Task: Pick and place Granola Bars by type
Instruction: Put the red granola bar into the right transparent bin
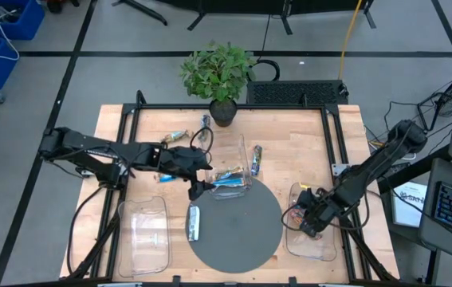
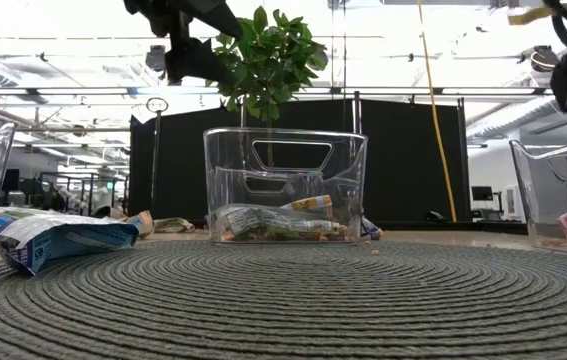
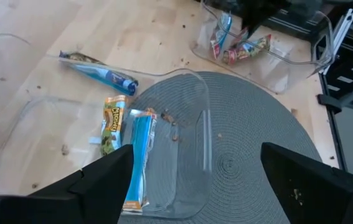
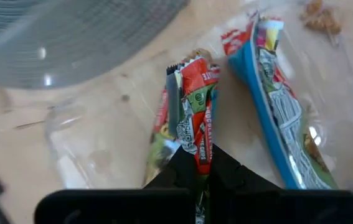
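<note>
Granola bars lie scattered. A blue one and a green-gold one (image 3: 115, 118) sit in the clear centre tray (image 1: 229, 171). A silver-blue bar (image 1: 194, 223) rests flat on the round grey mat (image 1: 237, 239). A blue bar (image 1: 256, 159) lies beside the tray, and others lie at the far side (image 1: 174, 137). My left gripper (image 1: 196, 190) hovers open over the centre tray's near-left corner (image 3: 195, 155). My right gripper (image 1: 309, 217) is down in the right clear tray (image 1: 325, 249), shut on a red bar (image 4: 195, 93). A blue bar (image 4: 276, 106) lies next to it. My right gripper (image 4: 200, 155) pinches the red-wrapped bar between its two fingers at the bar's near end (image 4: 196, 134), coming nearly straight down from above. The bar runs on away from the fingertips, over a second red-green bar (image 4: 162, 134) in the tray. Whether it is lifted clear, I cannot tell.
An empty clear tray (image 1: 144, 231) stands at the near left of the table. A potted plant (image 1: 219, 76) stands at the far edge. Another bar (image 1: 166, 177) lies under the left arm. Black frame rails run along the wooden table's sides.
</note>
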